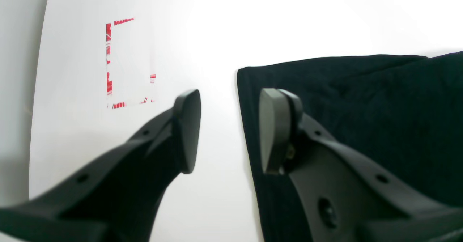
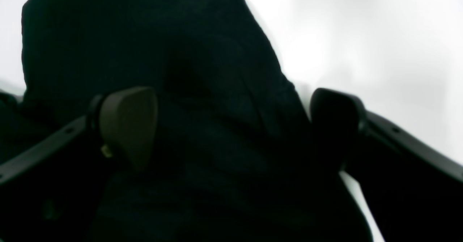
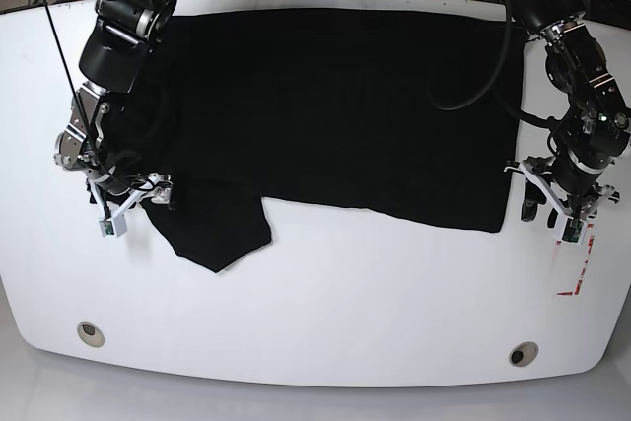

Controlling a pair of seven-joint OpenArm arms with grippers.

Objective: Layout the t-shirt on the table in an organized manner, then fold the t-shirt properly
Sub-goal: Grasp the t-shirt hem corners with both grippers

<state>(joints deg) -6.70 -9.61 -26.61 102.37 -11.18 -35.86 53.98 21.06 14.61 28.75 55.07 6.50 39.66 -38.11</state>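
The black t-shirt (image 3: 335,115) lies spread across the far half of the white table (image 3: 345,293), with no print showing and one sleeve (image 3: 222,234) jutting toward the front left. My left gripper (image 3: 547,209) hovers at the shirt's near right corner. In the left wrist view it (image 1: 230,126) is open over the cloth's side edge (image 1: 361,101), one finger over bare table and the other over fabric. My right gripper (image 3: 128,206) sits at the left sleeve. Seen from the right wrist it (image 2: 231,126) is wide open, with black cloth (image 2: 144,35) under and between the fingers.
A red-outlined rectangle mark (image 3: 582,263) lies just in front of the left gripper and shows at upper left in the left wrist view (image 1: 108,61). Two grey grommet holes (image 3: 90,333) (image 3: 523,353) sit near the front edge. Cables run behind the table.
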